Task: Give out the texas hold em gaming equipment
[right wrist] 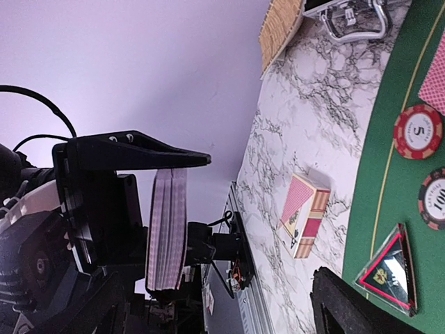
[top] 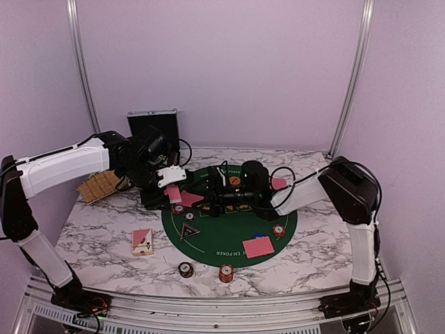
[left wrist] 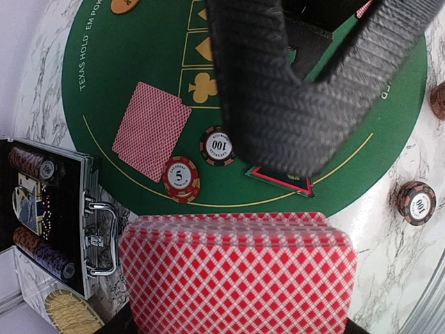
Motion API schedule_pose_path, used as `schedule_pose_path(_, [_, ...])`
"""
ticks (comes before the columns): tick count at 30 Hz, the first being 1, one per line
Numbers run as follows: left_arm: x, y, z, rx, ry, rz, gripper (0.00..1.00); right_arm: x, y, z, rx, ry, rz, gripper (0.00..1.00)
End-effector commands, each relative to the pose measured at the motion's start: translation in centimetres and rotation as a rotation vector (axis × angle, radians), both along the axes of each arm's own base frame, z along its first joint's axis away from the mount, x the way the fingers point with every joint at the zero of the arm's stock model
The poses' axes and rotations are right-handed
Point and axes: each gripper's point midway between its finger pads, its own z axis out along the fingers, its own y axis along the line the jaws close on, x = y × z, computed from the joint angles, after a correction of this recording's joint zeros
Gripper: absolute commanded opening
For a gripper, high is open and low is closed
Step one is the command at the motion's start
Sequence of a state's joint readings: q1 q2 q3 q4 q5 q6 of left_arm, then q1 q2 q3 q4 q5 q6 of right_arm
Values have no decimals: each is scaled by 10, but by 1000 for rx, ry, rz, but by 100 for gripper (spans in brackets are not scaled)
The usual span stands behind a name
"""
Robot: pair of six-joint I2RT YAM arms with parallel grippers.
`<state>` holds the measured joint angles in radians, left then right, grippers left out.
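Note:
My left gripper is shut on a deck of red-backed cards, held above the mat's left edge; the deck shows edge-on in the right wrist view. My right gripper hovers just right of it, open and empty, with both fingers in its own view. On the green mat lie single cards, a 5 chip, a 100 chip, the black triangular marker, an orange button and a blue button.
A card box lies left of the mat. Two chip stacks stand near the front edge. The open silver case with chips sits at the back left, with a wicker piece beside it.

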<state>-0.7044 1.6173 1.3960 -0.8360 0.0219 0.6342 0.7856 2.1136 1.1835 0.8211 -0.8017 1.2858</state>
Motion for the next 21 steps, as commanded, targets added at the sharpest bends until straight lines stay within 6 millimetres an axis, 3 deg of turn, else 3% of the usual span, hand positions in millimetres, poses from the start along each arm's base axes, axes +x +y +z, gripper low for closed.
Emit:
schedule_pose_path(1, [2, -7, 13, -34, -14, -3, 0, -3, 17, 20, 76, -21, 36, 91])
schedule_pose_path(21, [2, -9, 13, -41, -8, -5, 0, -8, 55, 22, 126, 5, 108, 90])
